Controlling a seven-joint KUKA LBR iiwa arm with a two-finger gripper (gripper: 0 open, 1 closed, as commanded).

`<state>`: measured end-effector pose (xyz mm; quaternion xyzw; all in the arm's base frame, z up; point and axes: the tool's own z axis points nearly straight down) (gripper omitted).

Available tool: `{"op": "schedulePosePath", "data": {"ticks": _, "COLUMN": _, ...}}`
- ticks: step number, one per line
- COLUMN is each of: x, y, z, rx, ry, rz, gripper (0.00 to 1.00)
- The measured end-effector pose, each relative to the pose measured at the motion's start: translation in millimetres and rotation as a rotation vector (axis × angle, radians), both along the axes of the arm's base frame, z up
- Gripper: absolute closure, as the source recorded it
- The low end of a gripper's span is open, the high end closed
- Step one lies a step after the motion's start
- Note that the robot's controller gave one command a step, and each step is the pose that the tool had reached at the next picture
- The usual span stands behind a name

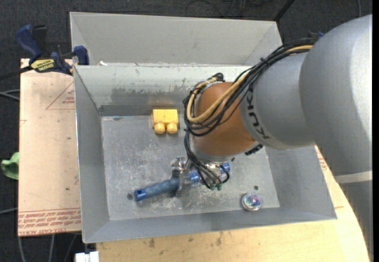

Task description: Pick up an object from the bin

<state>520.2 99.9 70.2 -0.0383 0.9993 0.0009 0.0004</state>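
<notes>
Well, the jaws sit low over the floor of the grey bin (89,136), in its middle toward the view's lower edge, and whether they stand wide or narrow I cannot tell, as the wrist's orange cover (219,122) and its looped black and yellow cables (198,107) hide them. Just at their left lies a blue rod-shaped piece (155,190), flat and slanted, its right end touching the metal tip. A small round silvery thing (251,201) rests to the lower right, apart. A yellow block with two knobs (164,120) lies near the back wall.
</notes>
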Motion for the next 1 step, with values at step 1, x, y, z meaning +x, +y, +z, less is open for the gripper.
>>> {"op": "schedulePosePath", "data": {"ticks": 1, "x": -15.4, "y": 7.9, "z": 140.4, "rx": 0.001, "ry": -0.008, "rz": 0.008, "gripper": 1.00}}
